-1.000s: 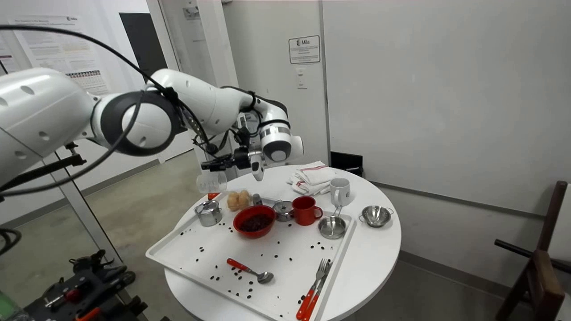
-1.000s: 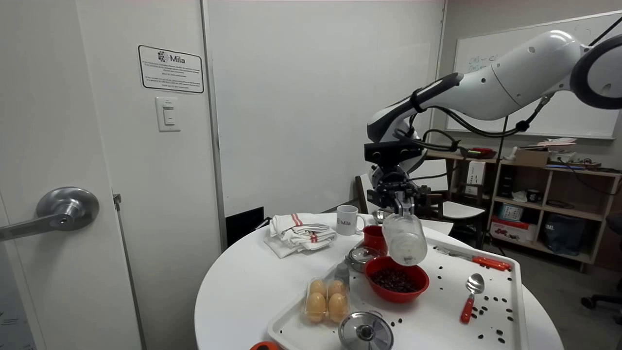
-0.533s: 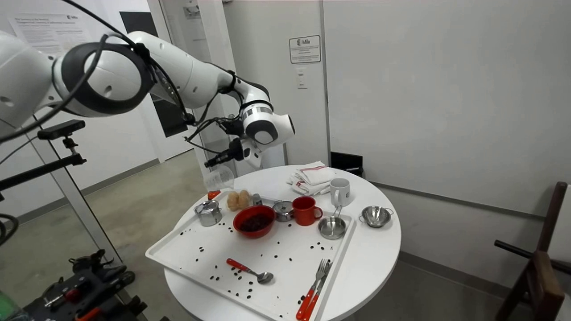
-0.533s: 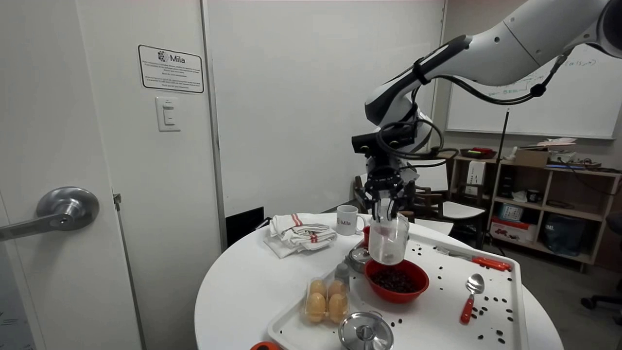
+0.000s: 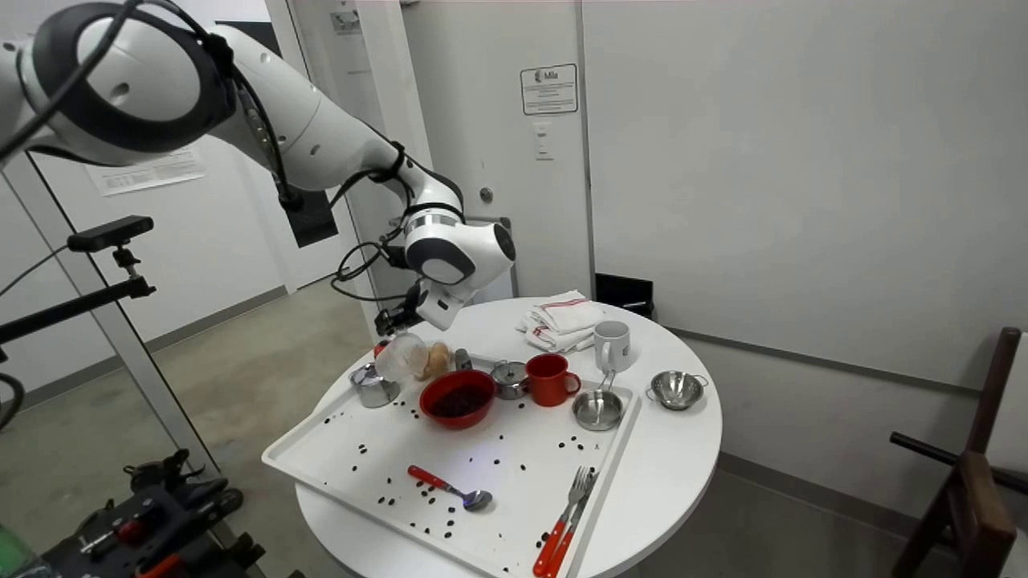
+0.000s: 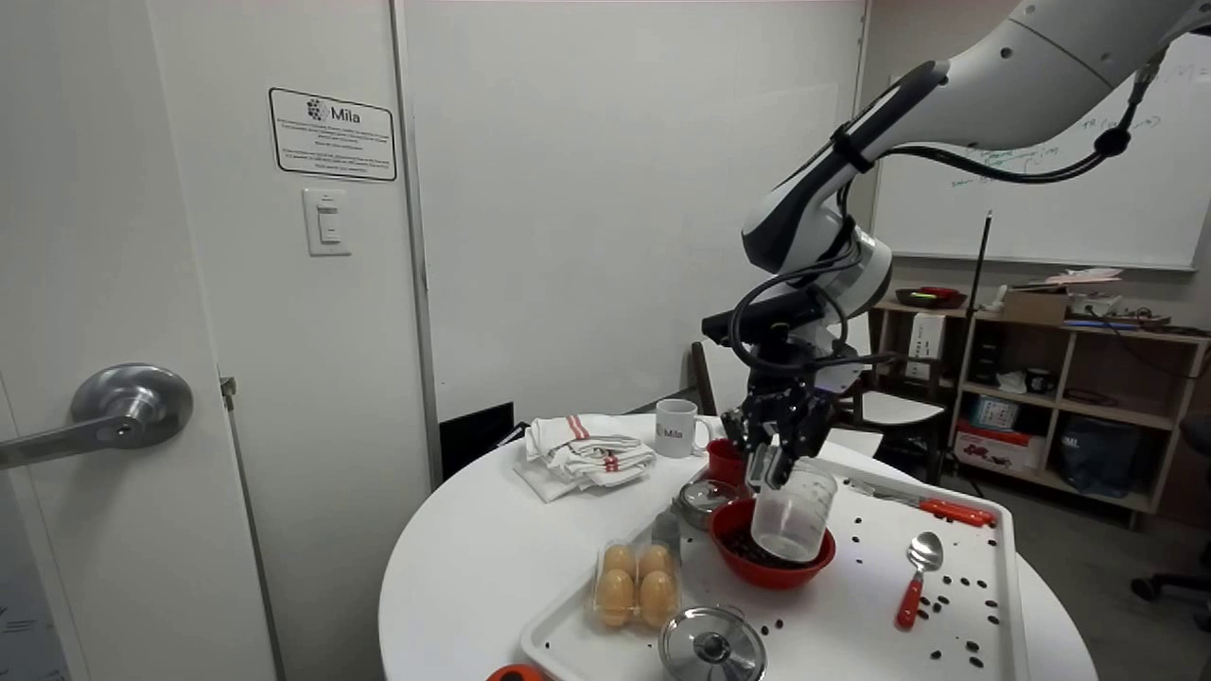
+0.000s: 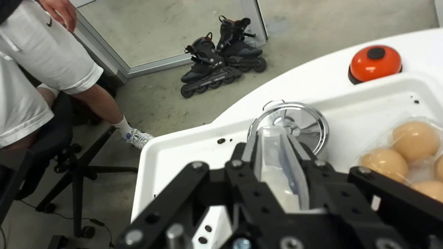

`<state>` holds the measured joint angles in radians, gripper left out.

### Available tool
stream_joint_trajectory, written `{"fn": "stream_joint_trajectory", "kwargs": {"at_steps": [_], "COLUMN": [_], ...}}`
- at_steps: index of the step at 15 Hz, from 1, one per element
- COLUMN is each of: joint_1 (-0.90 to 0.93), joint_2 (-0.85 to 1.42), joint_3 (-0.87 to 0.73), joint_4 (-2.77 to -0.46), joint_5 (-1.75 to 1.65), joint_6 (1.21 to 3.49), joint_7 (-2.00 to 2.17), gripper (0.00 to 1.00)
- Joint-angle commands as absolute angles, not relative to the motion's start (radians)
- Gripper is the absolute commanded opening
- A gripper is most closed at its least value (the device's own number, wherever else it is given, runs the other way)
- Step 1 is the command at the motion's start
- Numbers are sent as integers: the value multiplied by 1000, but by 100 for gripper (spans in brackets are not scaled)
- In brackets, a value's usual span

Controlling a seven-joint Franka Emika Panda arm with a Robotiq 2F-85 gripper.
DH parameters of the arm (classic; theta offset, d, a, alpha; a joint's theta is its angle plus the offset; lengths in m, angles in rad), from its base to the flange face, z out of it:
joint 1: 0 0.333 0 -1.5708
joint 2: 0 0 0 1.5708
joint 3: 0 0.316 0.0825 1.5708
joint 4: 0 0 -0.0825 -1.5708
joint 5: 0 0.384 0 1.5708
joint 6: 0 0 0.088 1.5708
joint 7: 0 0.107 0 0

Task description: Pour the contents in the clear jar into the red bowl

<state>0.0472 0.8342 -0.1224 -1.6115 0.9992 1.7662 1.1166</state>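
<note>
My gripper [image 7: 274, 147] pinches the clear jar [image 6: 793, 520]: in the wrist view a see-through part of it is squeezed between the jaws. Rim, wall or handle, can't tell.

Relation that matters: jar to red bowl [image 6: 771, 575]. In an exterior view the jar [image 6: 793, 520] is right of center, low, in front of the bowl's right half, axis near upright with the top leaning right, jaws at its upper left. But in an exterior view the jar [image 5: 404, 357] is left of center, up-left of the bowl, near its rim, covering part of the eggs [image 5: 438, 363]. So I read it as beside the bowl, not above it. Height over the tray [image 5: 526, 433]: jaws well above it. Lidded pot [image 7: 306, 119] is just past the jaws, upper middle of the wrist view.

Dark beans [image 5: 460, 400] in the bowl, no dark pile visible in the jar: pour looks mostly done. Likely next is a set-down. I'd slide sideways off pot and bowl first, then straight down, else the jar could clip either. If beans remain, it has to come over the bowl before tipping.
</note>
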Motion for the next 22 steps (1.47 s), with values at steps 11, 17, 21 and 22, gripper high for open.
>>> {"fn": "stream_joint_trajectory", "kwargs": {"at_steps": [11,17,21,22], "joint_1": [141,146,135,133], "joint_2": [562,664,749,768], "joint_3": [-93,-84,-75,-73], "joint_4": [-2084,-2035,-1990,-1978], "joint_5": [1007,990,995,996], "joint_6": [2207,2339,2363,2361], "joint_7": [1687,1980,2148,2181], "gripper": [6,6,6,6]}}
